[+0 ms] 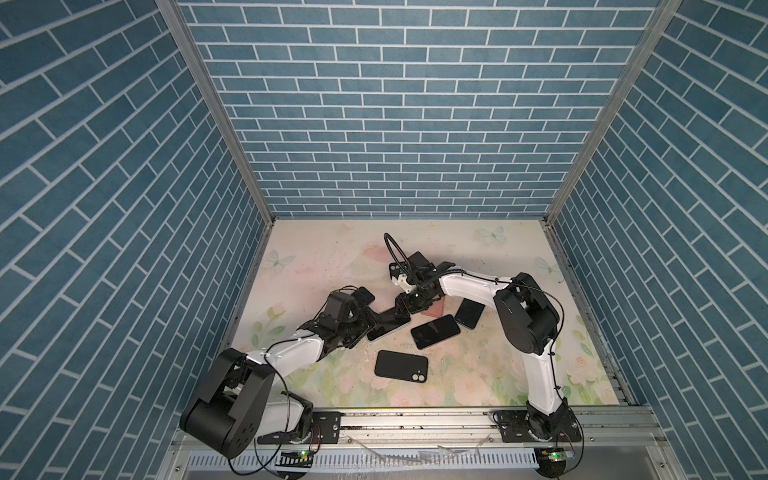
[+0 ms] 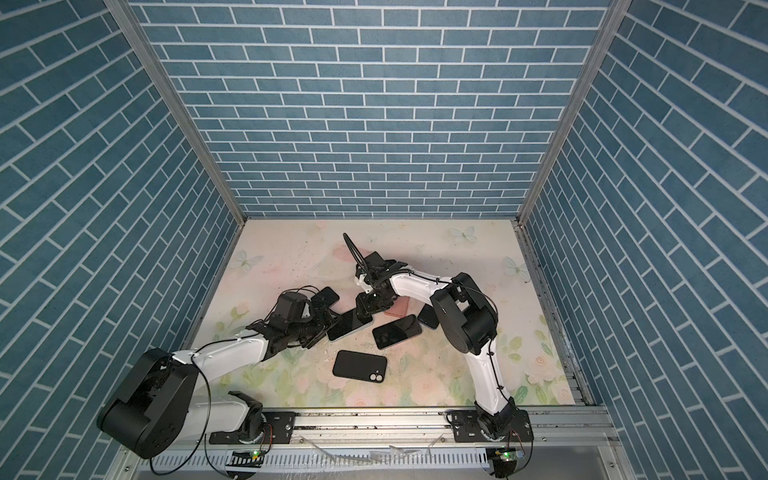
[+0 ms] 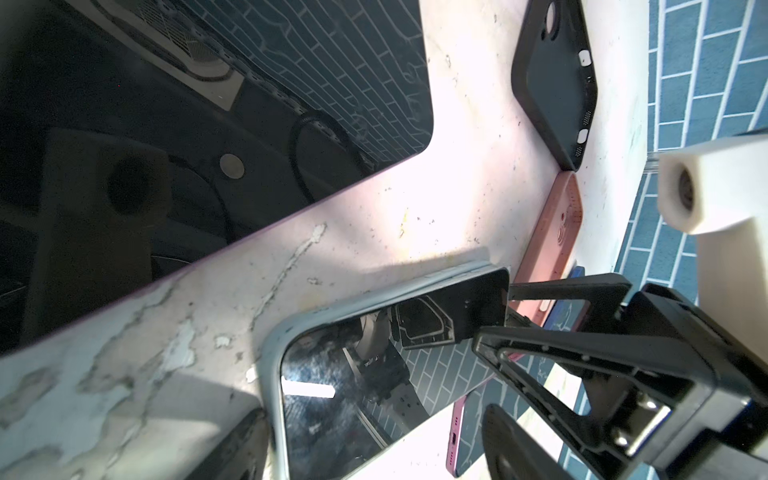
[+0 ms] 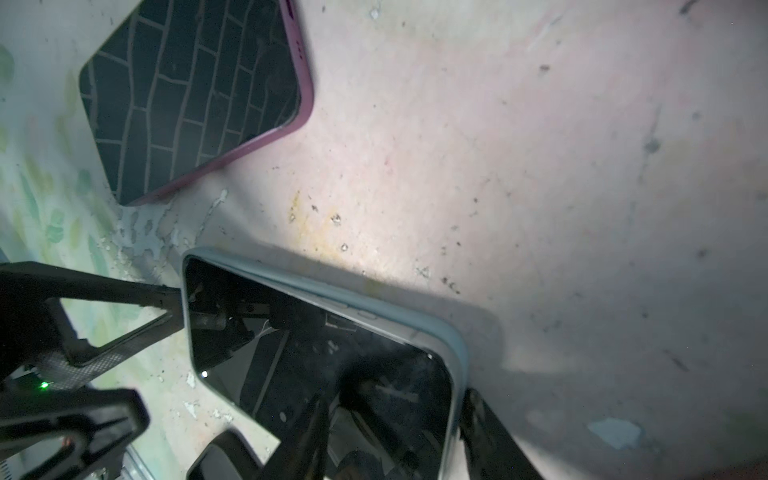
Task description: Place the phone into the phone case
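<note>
At the middle of the table the phone lies screen-up in the pale blue case, and we judge that the left gripper, jaws apart, braces one end while the right gripper, whose grip we cannot tell, presses the other end home.

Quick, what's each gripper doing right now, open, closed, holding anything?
Left gripper: open, jaws astride one end of the phone, gap showing.
Right gripper: jaws at the phone's other end; grip cannot be told.
</note>
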### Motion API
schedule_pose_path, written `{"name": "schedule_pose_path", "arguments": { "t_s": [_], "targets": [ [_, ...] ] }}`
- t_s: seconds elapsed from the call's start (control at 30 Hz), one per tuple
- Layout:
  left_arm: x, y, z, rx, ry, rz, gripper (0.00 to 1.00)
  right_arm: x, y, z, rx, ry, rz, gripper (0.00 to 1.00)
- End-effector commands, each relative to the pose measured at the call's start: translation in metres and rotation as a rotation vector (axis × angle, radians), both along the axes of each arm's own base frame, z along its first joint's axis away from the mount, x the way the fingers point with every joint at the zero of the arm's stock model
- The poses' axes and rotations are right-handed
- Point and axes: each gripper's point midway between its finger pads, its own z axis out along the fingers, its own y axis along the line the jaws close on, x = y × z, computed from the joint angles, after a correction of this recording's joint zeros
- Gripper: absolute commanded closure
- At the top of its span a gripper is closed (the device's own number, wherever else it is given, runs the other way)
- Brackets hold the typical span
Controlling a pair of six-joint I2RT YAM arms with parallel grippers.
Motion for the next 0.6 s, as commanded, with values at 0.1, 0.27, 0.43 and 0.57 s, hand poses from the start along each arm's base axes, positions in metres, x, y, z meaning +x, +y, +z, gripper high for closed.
{"name": "schedule_pose_path", "arguments": {
  "t_s": [0.1,0.27,0.43,0.57],
  "targets": [
    [0.0,-0.004,-0.008,-0.033,-0.001,0.001,0.19,-0.039,0.0,-0.004,0.128,0.23,0.037,0.48],
    [-0.001,-0.003,-0.011,-0.035,-0.006,0.004,0.19,-0.038,-0.004,0.005,0.194,0.261,0.034,0.48],
    [-0.001,-0.003,-0.013,-0.042,-0.017,0.001,0.22,-0.041,0.002,0.021,0.297,0.291,0.057,0.5],
    [-0.003,-0.004,-0.015,-0.051,-0.023,-0.002,0.22,-0.042,0.008,0.037,0.394,0.303,0.075,0.53]
  ]
}}
